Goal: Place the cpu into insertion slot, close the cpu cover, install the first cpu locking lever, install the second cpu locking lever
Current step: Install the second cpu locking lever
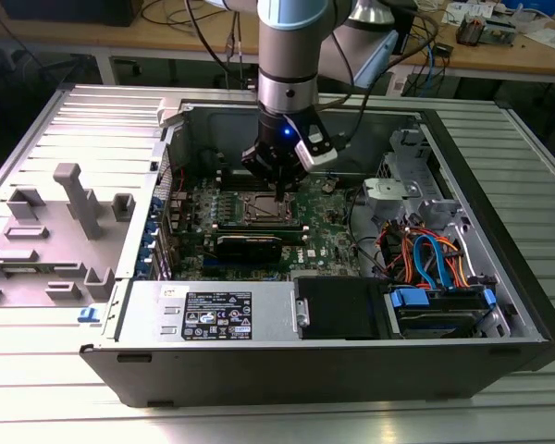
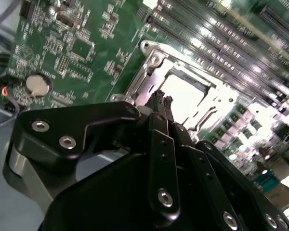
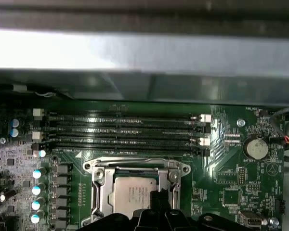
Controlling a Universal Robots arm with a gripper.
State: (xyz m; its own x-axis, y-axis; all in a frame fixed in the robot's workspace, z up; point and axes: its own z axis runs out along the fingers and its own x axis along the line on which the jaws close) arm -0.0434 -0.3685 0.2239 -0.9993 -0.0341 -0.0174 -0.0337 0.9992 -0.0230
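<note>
My gripper (image 2: pixel 161 98) hangs low over the motherboard (image 3: pixel 231 192) inside the opened computer case (image 1: pixel 259 365), its fingers drawn together to a narrow tip with nothing visibly held between them. Directly beneath and just ahead of that tip, in both wrist views, sits the insertion slot (image 3: pixel 98 190), and the cpu (image 3: pixel 135 192) already lies flat inside it, its dull silver top showing through the square window of the cpu cover (image 3: pixel 102 179), which looks to be folded down around the chip. The tip stands at the socket's edge nearest the coin battery (image 3: pixel 256 148), so the socket lies straight below me rather than off to a side. Beyond the socket run the long memory slots (image 3: pixel 125 130), parallel to its far edge, and past them the case wall (image 3: pixel 144 53). The case rests on a slatted bench (image 1: pixel 259 421)
</note>
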